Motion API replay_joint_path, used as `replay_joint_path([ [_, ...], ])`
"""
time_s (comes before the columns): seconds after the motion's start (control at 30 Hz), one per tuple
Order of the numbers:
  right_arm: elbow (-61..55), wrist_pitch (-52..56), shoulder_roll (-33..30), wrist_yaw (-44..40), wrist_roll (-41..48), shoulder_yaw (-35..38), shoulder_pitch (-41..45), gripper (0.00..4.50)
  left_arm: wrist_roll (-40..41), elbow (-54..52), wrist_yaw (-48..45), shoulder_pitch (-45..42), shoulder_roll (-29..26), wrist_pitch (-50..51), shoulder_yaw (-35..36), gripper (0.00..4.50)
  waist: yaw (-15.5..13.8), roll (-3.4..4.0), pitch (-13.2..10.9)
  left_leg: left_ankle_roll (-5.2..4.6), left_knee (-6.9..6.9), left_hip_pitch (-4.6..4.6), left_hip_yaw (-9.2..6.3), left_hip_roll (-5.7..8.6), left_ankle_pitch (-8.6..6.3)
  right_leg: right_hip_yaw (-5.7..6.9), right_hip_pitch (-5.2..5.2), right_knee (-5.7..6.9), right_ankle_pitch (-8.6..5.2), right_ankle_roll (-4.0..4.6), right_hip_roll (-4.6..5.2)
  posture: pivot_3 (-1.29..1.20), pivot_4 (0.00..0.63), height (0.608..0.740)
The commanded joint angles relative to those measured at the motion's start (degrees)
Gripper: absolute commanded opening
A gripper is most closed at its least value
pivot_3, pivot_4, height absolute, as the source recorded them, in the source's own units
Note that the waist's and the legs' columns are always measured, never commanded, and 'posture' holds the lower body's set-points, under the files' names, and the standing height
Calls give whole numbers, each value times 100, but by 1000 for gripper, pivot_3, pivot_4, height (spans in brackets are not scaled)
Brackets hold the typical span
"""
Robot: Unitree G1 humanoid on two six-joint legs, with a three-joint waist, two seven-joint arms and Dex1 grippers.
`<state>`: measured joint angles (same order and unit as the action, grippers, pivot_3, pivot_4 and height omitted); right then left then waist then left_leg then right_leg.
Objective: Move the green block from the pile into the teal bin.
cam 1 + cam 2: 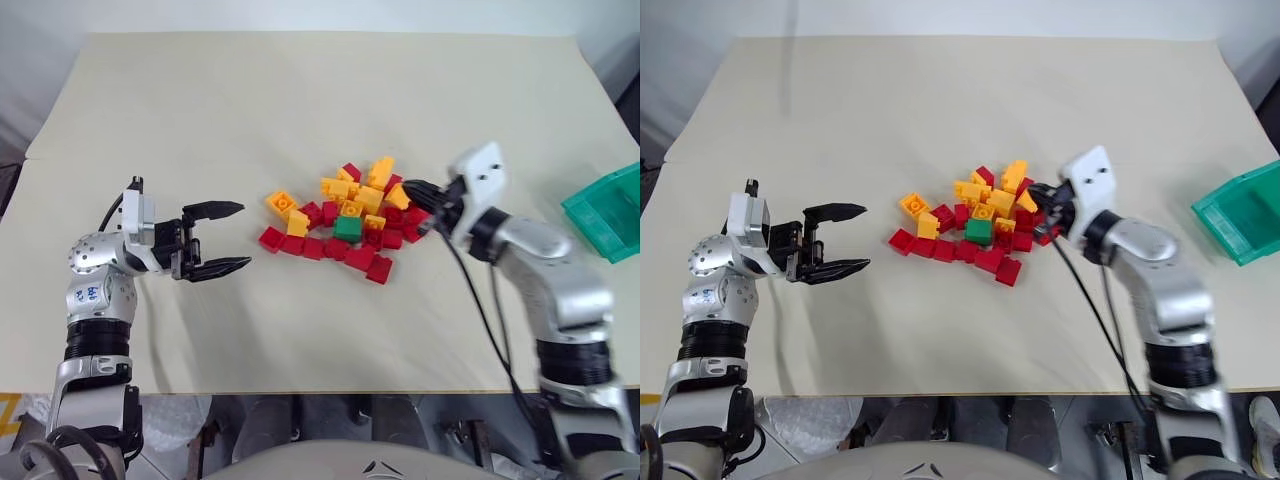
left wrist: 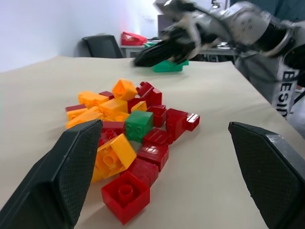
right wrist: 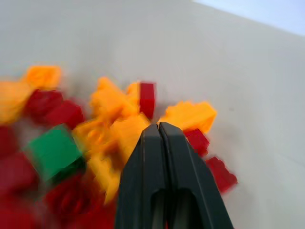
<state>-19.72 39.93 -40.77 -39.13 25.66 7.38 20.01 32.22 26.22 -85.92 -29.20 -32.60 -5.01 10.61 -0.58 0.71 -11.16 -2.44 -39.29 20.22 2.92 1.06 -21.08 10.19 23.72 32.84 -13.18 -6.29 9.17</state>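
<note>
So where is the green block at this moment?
In the left eye view the green block sits in the pile, near its front middle, with red and yellow bricks around it, between the two grippers.

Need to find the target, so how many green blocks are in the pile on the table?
1. The green block sits near the middle of the pile, toward its near edge, ringed by red and orange bricks. Others could be buried underneath.

Beige table (image 1: pixel 300 110), black chair (image 2: pixel 102 45)
</note>
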Motion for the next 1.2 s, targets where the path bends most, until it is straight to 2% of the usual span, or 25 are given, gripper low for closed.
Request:
replay_joint_path([
  [0.03,-329,197,-1059,-1220,543,820,-646,948,-27,141,-167,-141,-31,-128,48,4500,-63,-1,0,-3,-1,0,3,0,-2,-1,0,-2,1,-1,0,0,150,740],
  [0.23,-251,161,-1803,-1789,733,1523,-1204,3007,-39,299,-199,-218,-8,-230,54,4500,-64,-10,-2,-8,-29,-3,19,-8,-6,-19,-3,7,15,-10,-3,0,150,740],
  [0.37,-541,433,-1842,-1658,915,1180,-953,4381,-34,322,-202,-209,0,-289,58,4500,-60,-12,-4,-7,-52,-2,21,-17,-7,-26,-3,14,25,-4,-7,0,150,740],
  [0.4,-588,516,-1777,-1564,952,1016,-779,4482,-36,330,-195,-221,3,-295,54,4500,-57,-12,-4,-5,-61,0,21,-21,-9,-28,-3,14,29,-2,-10,0,150,740],
  [0.5,-663,909,-1319,-984,824,148,107,4482,-46,337,-174,-242,4,-313,54,4500,-43,-13,-4,-2,-76,0,27,-31,-11,-41,-3,12,41,5,-19,0,150,740],
  [0.67,-171,1751,-771,-534,391,-1312,1559,4482,-52,292,-123,-262,32,-325,48,4500,-39,-12,-3,2,-79,12,31,-38,-13,-91,17,13,45,12,-27,0,150,740],
  [0.9,1568,1731,34,-751,-767,-3224,3236,4482,-10,10,2,-85,79,-323,112,4500,-18,-15,-1,-4,-82,59,79,-37,-15,-86,77,19,49,7,-43,0,150,740],
  [1.0,1902,1622,137,-1028,-1052,-3659,3481,4482,-12,-81,62,-11,90,-317,141,4500,-10,-15,-1,-4,-91,95,81,-40,-15,-77,106,19,49,6,-49,0,150,740],
  [1.2,2191,1488,456,-1405,-1389,-4023,3671,4482,21,-324,212,204,110,-297,197,4500,76,-23,4,-4,-90,94,87,-43,-15,-75,101,15,49,6,-52,0,150,740],
])
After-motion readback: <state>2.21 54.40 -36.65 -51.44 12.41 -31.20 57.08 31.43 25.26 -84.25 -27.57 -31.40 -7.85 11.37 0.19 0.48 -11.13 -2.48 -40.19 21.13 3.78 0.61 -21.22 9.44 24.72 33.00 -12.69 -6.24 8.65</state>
